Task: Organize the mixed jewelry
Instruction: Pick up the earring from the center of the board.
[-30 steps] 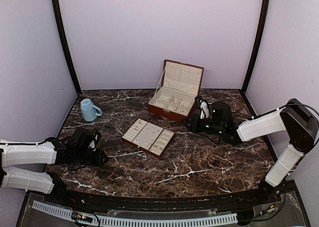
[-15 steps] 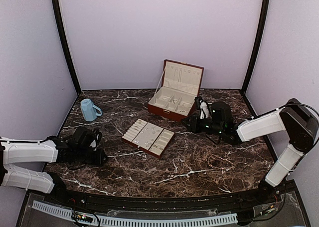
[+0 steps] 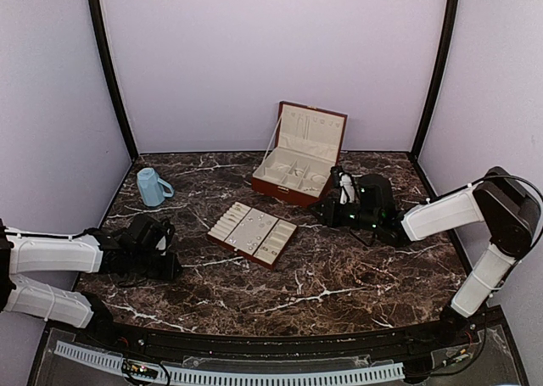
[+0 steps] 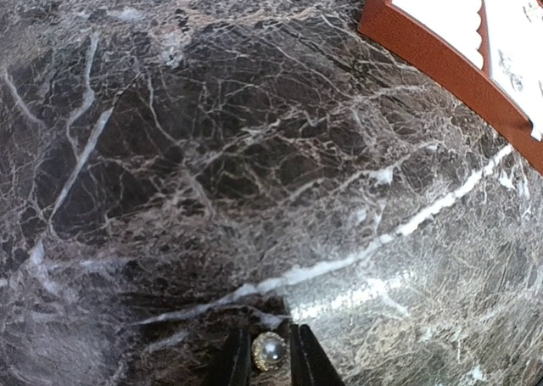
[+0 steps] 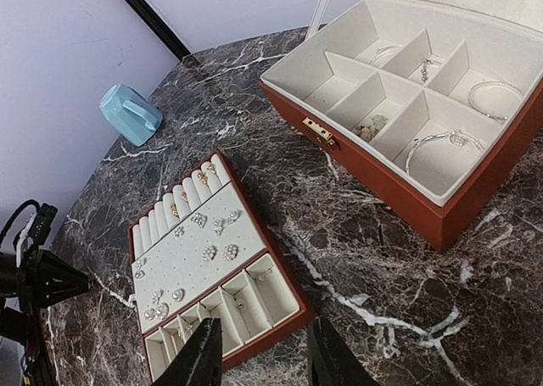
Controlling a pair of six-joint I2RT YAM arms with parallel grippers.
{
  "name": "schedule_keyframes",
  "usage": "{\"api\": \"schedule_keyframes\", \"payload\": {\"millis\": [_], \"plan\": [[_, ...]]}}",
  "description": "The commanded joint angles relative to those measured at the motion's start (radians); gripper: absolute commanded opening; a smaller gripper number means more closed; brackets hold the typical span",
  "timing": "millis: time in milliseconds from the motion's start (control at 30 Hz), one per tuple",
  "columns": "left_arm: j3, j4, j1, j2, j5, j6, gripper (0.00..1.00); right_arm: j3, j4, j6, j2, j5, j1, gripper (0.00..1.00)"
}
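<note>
Marble table (image 3: 339, 276), pearl stud (image 4: 271, 349) not yet caught
Left gripper (image 4: 270, 360) is closing around it; right gripper (image 5: 265, 356) hangs with fingers apart, empty, near the compartment tray (image 5: 187, 271)

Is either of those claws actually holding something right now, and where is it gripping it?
The left gripper holds nothing yet; its fingertips are closing on opposite sides of a small pearl stud. The right gripper is open and holds nothing.
</note>
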Motion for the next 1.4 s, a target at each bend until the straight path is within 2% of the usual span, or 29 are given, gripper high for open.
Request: {"api": "schedule_keyframes", "payload": {"millis": [0, 333, 600, 800, 1033, 1367], "plan": [[-0.01, 0.001, -0.004, -0.009, 0.022, 0.023, 0.19, 0.003, 0.047, 0.011, 0.015, -0.008, -0.006, 0.35], [0.007, -0.015, -0.004, -0.012, 0.028, -0.024, 0.08, 0.002, 0.05, 0.015, 0.018, -0.012, -0.007, 0.35], [0.093, -0.037, -0.004, -0.015, 0.072, -0.11, 0.07, 0.006, 0.041, 0.004, -0.018, -0.04, -0.006, 0.36], [0.2, -0.044, -0.004, 0.02, 0.138, -0.168, 0.07, 0.008, 0.068, -0.05, -0.05, -0.155, -0.006, 0.37], [0.365, -0.032, -0.003, 0.137, 0.312, -0.247, 0.08, 0.041, 0.152, -0.066, -0.01, -0.383, 0.016, 0.37], [0.583, 0.031, -0.034, 0.391, 0.507, -0.264, 0.08, 0.071, 0.175, -0.08, 0.044, -0.384, 0.074, 0.36]]}}
